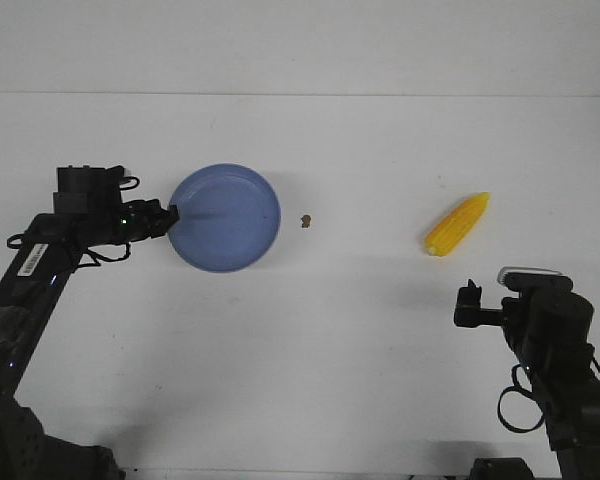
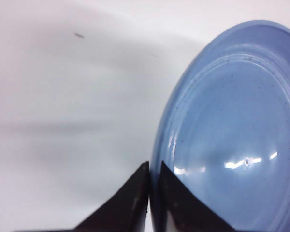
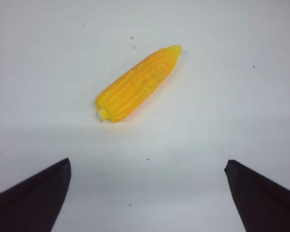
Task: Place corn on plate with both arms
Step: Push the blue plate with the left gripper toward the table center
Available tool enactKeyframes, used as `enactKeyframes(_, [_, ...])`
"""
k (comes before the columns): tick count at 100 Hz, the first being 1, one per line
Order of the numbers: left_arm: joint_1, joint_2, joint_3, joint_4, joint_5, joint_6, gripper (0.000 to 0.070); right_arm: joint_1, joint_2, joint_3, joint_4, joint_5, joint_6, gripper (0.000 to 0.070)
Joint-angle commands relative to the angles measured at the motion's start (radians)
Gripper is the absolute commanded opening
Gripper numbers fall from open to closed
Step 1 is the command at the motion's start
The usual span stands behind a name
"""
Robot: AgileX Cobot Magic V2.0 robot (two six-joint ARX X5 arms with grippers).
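Note:
The blue plate (image 1: 226,217) is held up above the white table left of centre. My left gripper (image 1: 168,216) is shut on the plate's left rim; in the left wrist view its two black fingers pinch the rim (image 2: 153,166) with the plate (image 2: 232,130) filling the side. The yellow corn (image 1: 457,225) lies on the table at the right, tip pointing away and right. My right gripper (image 1: 469,300) is open and empty, a little nearer than the corn. In the right wrist view the corn (image 3: 137,83) lies ahead of the wide-apart fingers (image 3: 38,193).
A tiny brown speck (image 1: 305,221) lies on the table between the plate and the corn. The table's far edge meets a white wall behind.

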Motion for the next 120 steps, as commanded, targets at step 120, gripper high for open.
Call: enactKeyframes(120, [-0.419,0.008,-0.346,0.2,-0.083,-0.096,0.0235,0.0,0.007,0.014,0.011,-0.002,0.01,0.0672])
